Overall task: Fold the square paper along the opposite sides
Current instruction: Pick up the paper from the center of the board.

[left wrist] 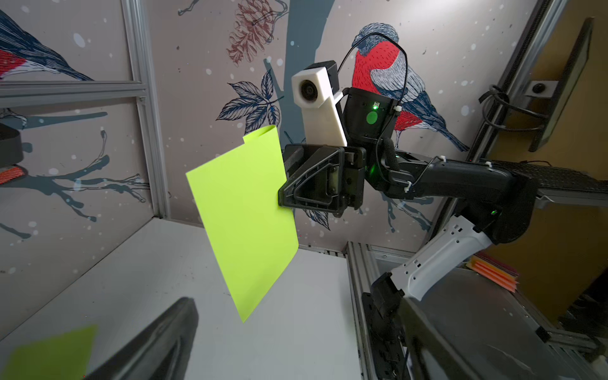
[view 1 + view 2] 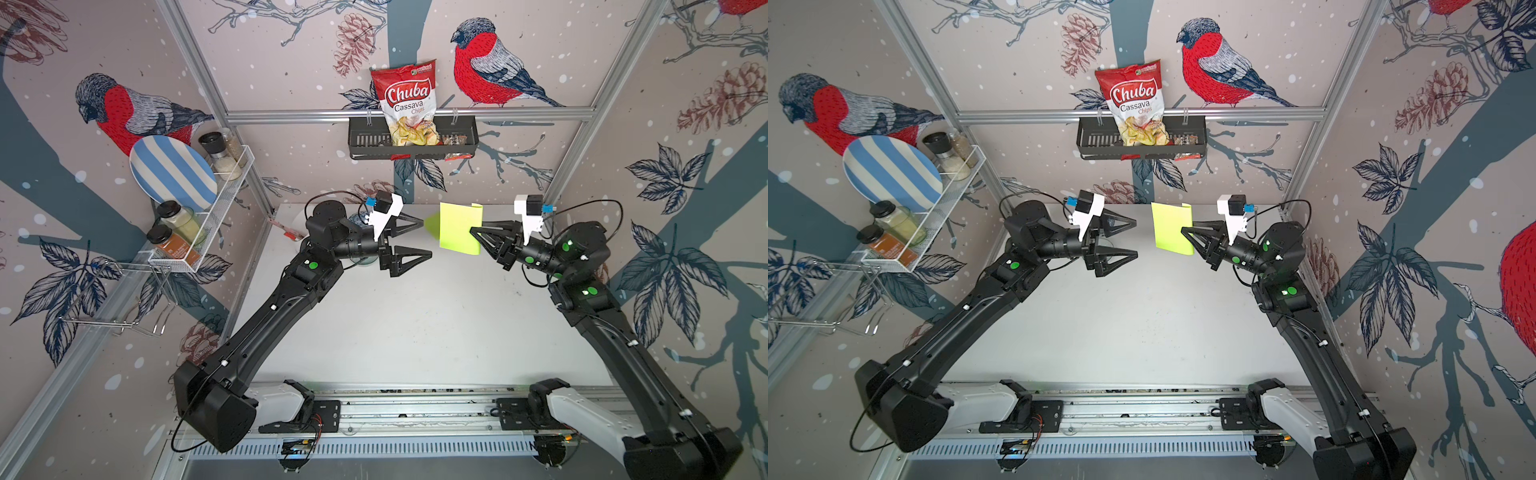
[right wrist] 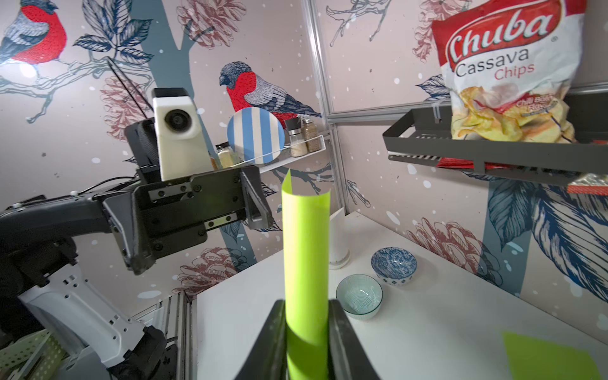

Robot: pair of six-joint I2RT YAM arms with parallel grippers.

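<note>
The square paper is lime green and hangs in the air above the back of the white table, bent over on itself with its two layers loosely together. My right gripper is shut on its right edge; in the right wrist view the paper rises curled between the two fingers. My left gripper stands wide open just left of the paper, apart from it and holding nothing. The left wrist view shows the sheet pinched by the right gripper.
Another green sheet lies flat on the table. Two small bowls and a white cup stand near the back left corner. A black basket with a chips bag hangs on the back wall, and a wire rack on the left wall.
</note>
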